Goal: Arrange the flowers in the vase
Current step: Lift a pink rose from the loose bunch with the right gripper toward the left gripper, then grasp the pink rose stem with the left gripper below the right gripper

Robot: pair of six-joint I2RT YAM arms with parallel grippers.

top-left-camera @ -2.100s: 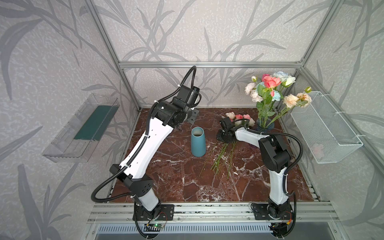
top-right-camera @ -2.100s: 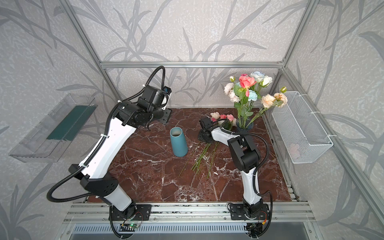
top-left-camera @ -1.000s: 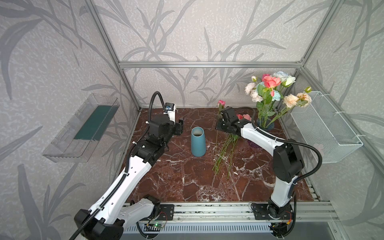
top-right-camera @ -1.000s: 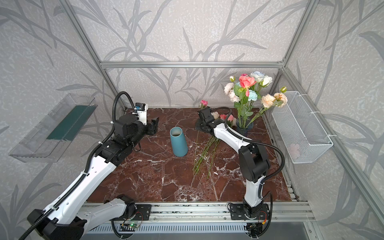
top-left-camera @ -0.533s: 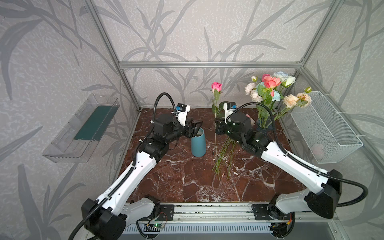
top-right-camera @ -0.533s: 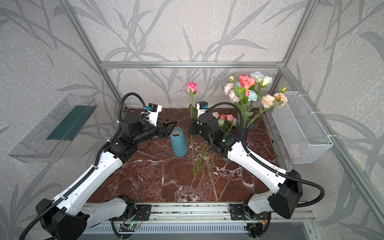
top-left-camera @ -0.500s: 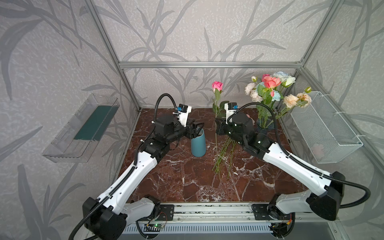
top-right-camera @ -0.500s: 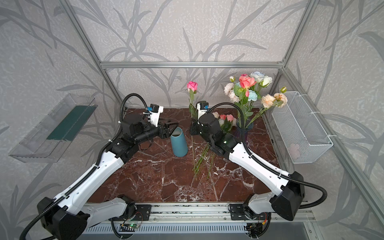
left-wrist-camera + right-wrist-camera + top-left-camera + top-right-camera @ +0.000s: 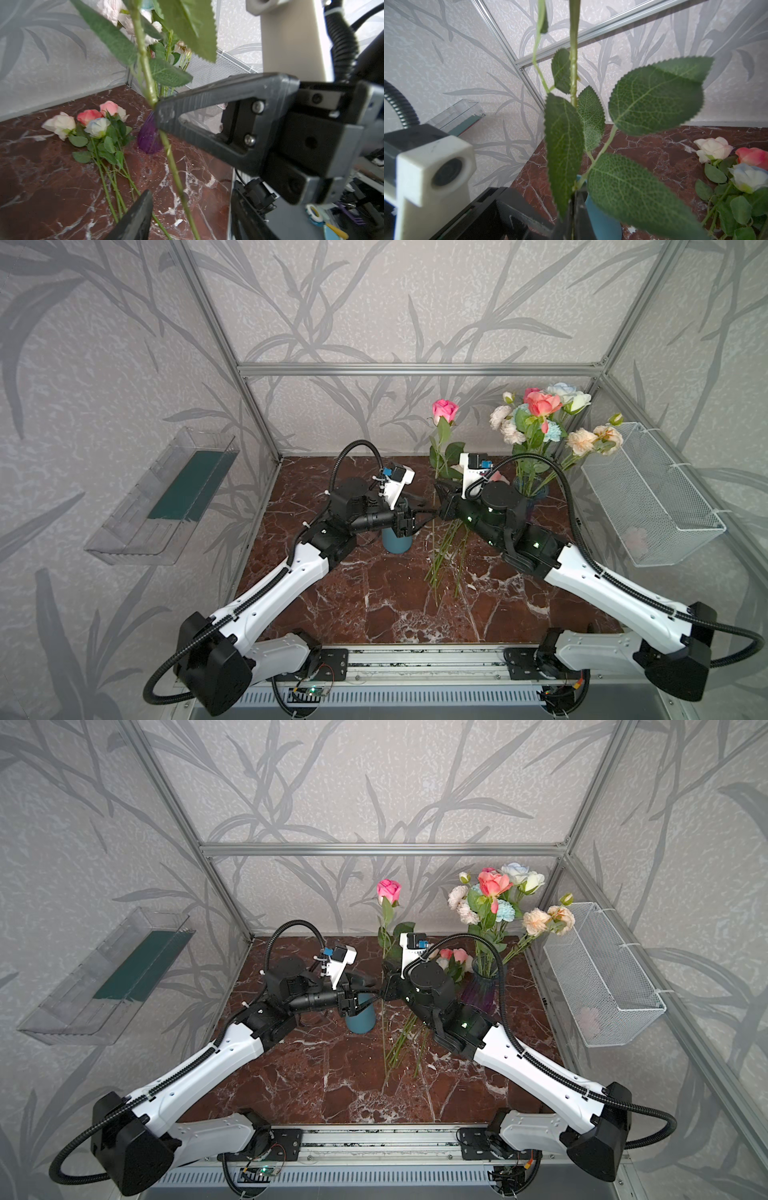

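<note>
Left wrist view: the right gripper is pinching the pink rose by its stem, jaws closed tight on it. Both fingers of this arm's own pincer are showing, one on either side of the stem, not touching it.
Left gripper: in both top views it is hovering above the teal vase, jaws partly spread and holding nothing, tips just beside the stem.
Pink rose: standing upright, its bloom showing in the top views only; its lower end is hanging outside the teal vase.
Right wrist view: rose leaves are filling the frame; the teal vase is sitting just beneath the closed jaws, with the left wrist camera close by.
Loose flowers: lying on the marble worktop between the two vases, blooms toward the back edge.
Purple vase: standing at the back right corner, carrying the bouquet; in a top view the right arm is hiding most of it.
</note>
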